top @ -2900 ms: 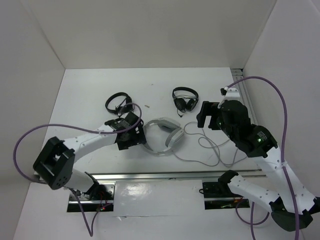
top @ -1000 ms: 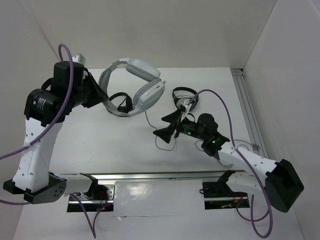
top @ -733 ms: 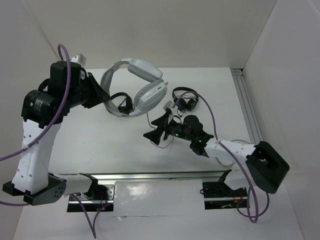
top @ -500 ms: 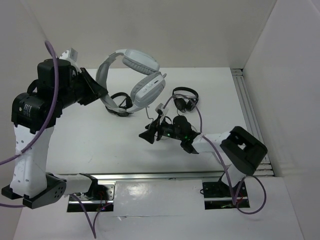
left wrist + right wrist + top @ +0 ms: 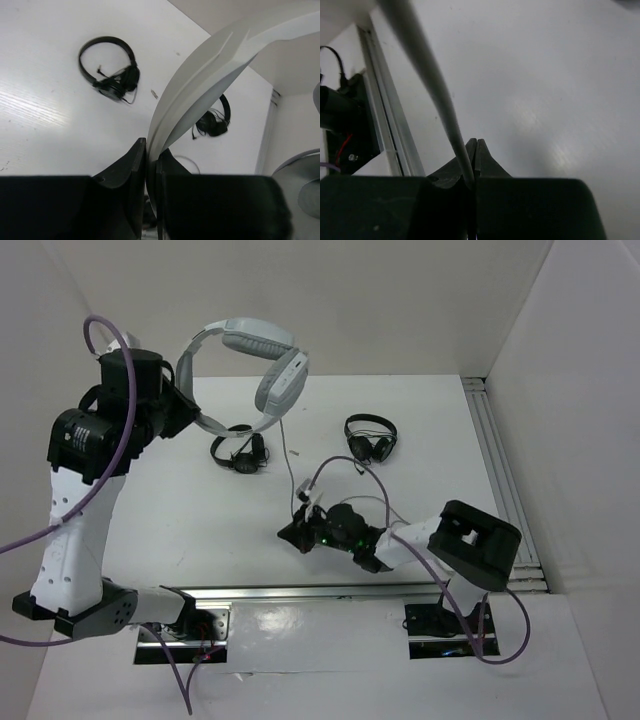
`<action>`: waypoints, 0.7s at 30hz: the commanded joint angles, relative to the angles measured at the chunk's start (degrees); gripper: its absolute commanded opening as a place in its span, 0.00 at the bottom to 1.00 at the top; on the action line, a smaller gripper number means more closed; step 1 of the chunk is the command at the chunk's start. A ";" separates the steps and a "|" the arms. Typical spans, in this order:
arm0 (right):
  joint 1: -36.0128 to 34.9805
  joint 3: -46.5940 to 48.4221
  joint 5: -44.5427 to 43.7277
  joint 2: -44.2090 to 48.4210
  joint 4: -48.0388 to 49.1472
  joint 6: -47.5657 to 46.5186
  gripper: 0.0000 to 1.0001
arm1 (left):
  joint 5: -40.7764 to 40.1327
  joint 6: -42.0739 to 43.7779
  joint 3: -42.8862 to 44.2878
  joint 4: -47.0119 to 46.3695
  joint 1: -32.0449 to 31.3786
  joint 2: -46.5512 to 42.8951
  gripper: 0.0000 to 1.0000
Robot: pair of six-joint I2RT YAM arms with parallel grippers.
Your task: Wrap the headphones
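Observation:
The white and light-grey headphones point(image 5: 283, 378) hang high over the back left of the table. My left gripper point(image 5: 190, 412) is shut on their wide headband point(image 5: 210, 75), which rises from between the jaws in the left wrist view. The thin grey cable point(image 5: 291, 445) drops from the lower earcup to my right gripper point(image 5: 286, 533), low over the table's middle. In the right wrist view the cable point(image 5: 427, 70) runs down into the closed jaws of the right gripper point(image 5: 473, 150), which is shut on it.
Two small black headphones lie on the table, one point(image 5: 238, 450) under the raised headset and one point(image 5: 370, 438) further right. A metal rail point(image 5: 500, 475) runs along the right wall and another point(image 5: 300, 592) along the near edge. White walls enclose the table.
The left arm has swung the headphones higher and to the left. The right gripper has slid left and nearer and gone from open to shut on the cable.

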State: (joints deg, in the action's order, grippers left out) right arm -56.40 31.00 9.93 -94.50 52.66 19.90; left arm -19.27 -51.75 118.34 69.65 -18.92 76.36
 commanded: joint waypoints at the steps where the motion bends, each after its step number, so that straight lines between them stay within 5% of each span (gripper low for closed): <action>1: -10.17 3.79 -21.48 5.71 -15.24 -2.84 0.00 | -11.46 -6.61 -1.35 -7.24 0.28 -0.25 0.00; 3: -14.77 7.47 -34.37 7.83 -22.75 -2.85 0.00 | -14.38 -6.61 -2.15 -7.24 1.15 0.89 0.00; 9: -26.29 20.13 -51.82 10.04 -49.12 -5.12 0.00 | -22.21 -5.30 -4.17 -7.24 1.87 8.26 0.00; 15: -33.06 27.61 -52.82 14.07 -58.90 -14.52 0.00 | -26.52 2.51 -9.79 -7.68 -3.57 14.51 0.00; 21: -33.07 31.30 -52.12 21.54 -66.70 -26.92 0.00 | -17.33 14.72 -22.70 -14.53 -7.53 15.58 0.00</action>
State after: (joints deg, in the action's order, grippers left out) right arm -89.27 57.56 -38.98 -77.56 -7.31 0.99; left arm -40.71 -43.44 98.72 62.92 -25.30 94.00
